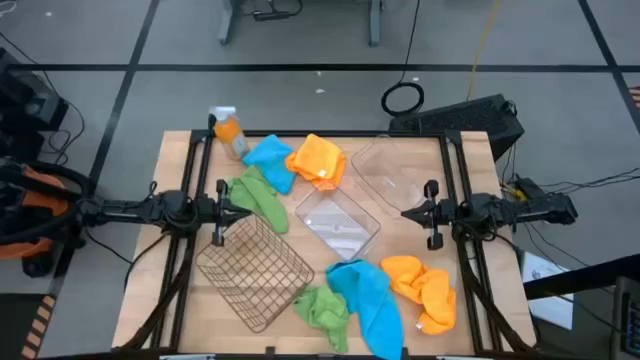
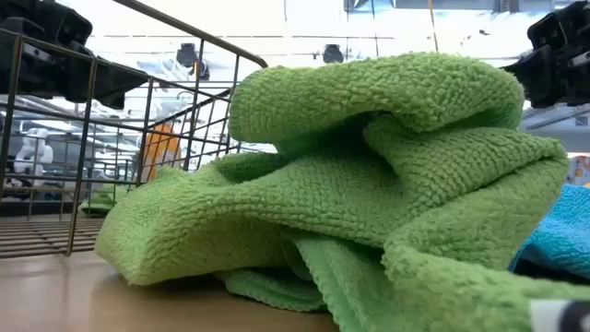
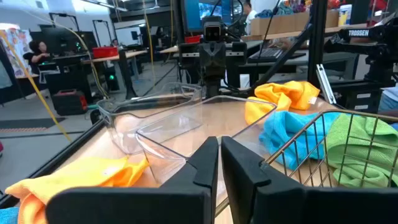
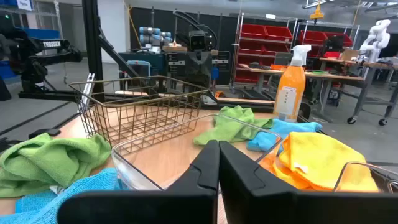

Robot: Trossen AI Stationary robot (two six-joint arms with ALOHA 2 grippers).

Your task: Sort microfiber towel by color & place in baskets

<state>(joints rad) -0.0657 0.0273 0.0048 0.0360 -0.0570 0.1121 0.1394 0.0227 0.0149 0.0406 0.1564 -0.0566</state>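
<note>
Six towels lie on the table in two groups. At the far side are a blue one (image 1: pixel 268 158), an orange one (image 1: pixel 318 160) and a green one (image 1: pixel 260 197). At the near edge are a green one (image 1: pixel 322 306), a blue one (image 1: pixel 370 298) and an orange one (image 1: pixel 424 290). The wire basket (image 1: pixel 250 272) stands left of centre. One clear tub (image 1: pixel 340 226) is in the middle and a second (image 1: pixel 393 170) lies farther back. My left gripper (image 1: pixel 245 212) hovers shut above the basket's far corner. My right gripper (image 1: pixel 405 213) hovers shut right of the middle tub.
An orange spray bottle (image 1: pixel 230 134) stands at the far left corner beside the blue towel. Black frame rails run along both table sides. In the low view the near green towel (image 2: pixel 369 194) fills the foreground, with the basket (image 2: pixel 111 138) behind it.
</note>
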